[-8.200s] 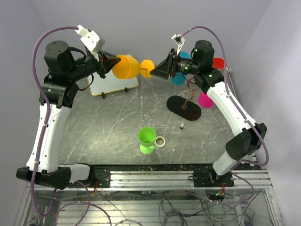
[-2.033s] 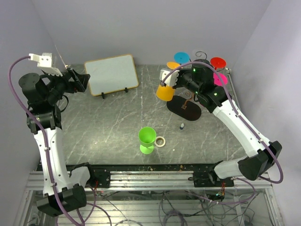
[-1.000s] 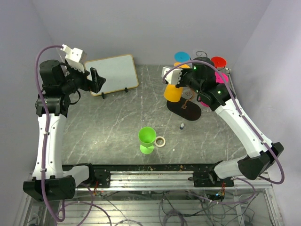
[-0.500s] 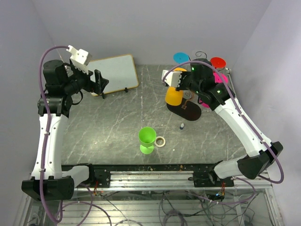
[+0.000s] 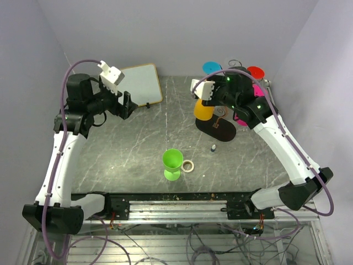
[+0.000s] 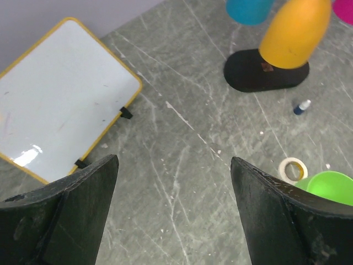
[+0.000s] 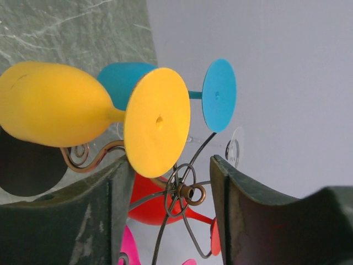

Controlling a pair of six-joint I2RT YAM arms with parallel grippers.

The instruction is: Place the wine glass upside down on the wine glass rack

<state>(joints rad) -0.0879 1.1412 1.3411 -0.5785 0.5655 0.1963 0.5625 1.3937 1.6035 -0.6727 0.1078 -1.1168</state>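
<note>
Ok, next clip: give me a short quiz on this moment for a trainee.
1. True or false: the green glass stands upright on the table.
2. The orange glass is: A standing on the table; B hanging bowl-down on the rack; C lying on its side.
3. What small thing lies right beside the green glass?
Key: 1 true; 2 B; 3 a tape roll.

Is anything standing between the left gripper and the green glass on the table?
Nothing visible does. Only bare table lies between the open left gripper and the upright green glass. The tape roll sits beside the glass on its right, off that line.
</note>
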